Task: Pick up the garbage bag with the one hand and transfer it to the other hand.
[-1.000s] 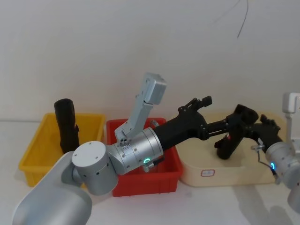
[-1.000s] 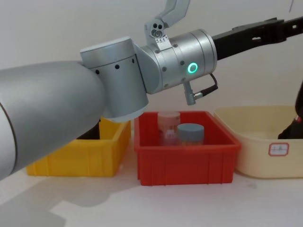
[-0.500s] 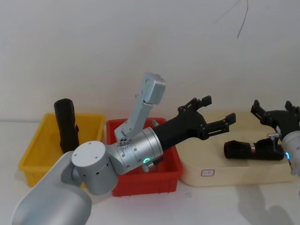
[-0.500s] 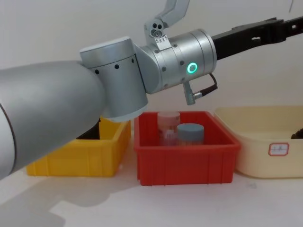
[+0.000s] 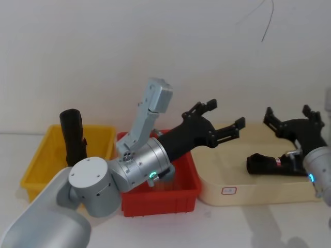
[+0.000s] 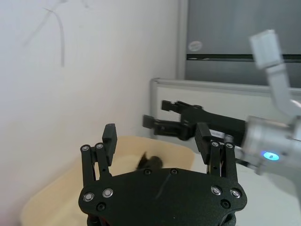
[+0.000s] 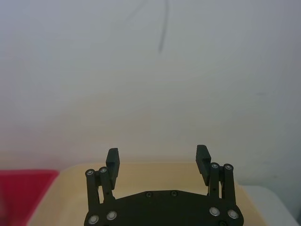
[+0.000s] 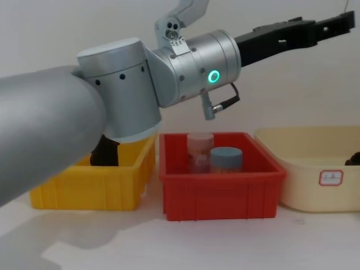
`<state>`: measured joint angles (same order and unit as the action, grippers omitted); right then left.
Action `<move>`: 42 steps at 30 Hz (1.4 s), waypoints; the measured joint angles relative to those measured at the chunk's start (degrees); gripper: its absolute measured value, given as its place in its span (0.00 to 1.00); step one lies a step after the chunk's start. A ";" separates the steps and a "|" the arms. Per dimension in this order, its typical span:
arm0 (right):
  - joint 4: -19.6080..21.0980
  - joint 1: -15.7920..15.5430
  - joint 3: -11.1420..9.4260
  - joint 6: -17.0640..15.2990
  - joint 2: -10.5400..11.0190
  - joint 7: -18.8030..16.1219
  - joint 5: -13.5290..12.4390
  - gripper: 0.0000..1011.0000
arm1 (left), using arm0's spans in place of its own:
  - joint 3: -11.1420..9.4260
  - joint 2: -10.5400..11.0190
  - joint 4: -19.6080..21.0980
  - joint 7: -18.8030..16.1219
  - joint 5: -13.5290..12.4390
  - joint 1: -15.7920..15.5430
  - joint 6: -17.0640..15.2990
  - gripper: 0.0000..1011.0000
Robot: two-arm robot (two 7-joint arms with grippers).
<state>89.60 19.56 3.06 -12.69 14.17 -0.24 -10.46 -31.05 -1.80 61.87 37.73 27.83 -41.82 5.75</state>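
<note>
The bag (image 5: 268,164) was seen lying in the tub (image 5: 217,178) by the worktop's (image 5: 232,227) right edge, one end hidden behind the right arm. The left hand (image 5: 224,115) and right hand (image 5: 292,114) were held released above the tub, backed by a white wall (image 5: 129,51).

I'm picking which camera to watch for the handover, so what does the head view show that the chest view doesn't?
Head view: the right hand, open, over the right end of the beige tub, and most of the garbage bag lying in that tub, held by neither hand. Chest view: the inside of the red bin, with a blue-lidded jar and a pale jar beside it. Both: the left hand, open and raised, plus the yellow bin, the red bin and the tub.
</note>
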 joint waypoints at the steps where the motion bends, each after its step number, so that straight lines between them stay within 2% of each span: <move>1: 0.80 -0.49 0.43 -0.15 0.04 -0.54 0.07 0.99 | 0.08 0.37 0.89 -1.00 -0.41 0.38 -0.01 0.99; 9: 3.74 -2.62 2.90 -0.92 0.01 -3.09 0.28 0.99 | 0.64 2.29 5.70 -7.31 -3.25 2.44 -0.58 0.99; 10: 4.17 -3.02 3.58 -1.09 -0.05 -3.66 0.30 0.99 | 0.64 2.29 5.70 -7.31 -3.25 2.44 -0.58 0.99; 13: 4.74 -3.69 5.10 -1.49 -0.29 -5.21 0.31 0.99 | 1.06 3.12 7.98 -10.33 -4.81 3.42 -1.04 0.99; 15: 4.81 -3.80 5.43 -1.62 -0.37 -5.66 0.31 0.99 | 1.15 3.29 8.42 -10.88 -5.11 3.61 -1.14 0.99; 18: 4.91 -4.17 7.05 -1.92 -0.80 -7.25 0.29 0.99 | 1.77 4.23 10.97 -13.89 -6.71 4.76 -1.72 0.99; 30: 3.17 -3.89 11.28 -2.35 -2.02 -11.68 -0.55 0.99 | 3.96 6.94 18.68 -22.95 -12.00 8.24 -4.77 0.99; 42: 0.71 -3.02 13.94 -2.51 -2.57 -14.18 -1.42 0.99 | 6.47 9.22 25.42 -30.71 -17.10 11.32 -9.01 0.99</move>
<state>90.30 16.54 16.99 -15.20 11.60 -14.41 -11.88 -24.58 7.41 87.30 7.02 10.73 -30.50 -3.27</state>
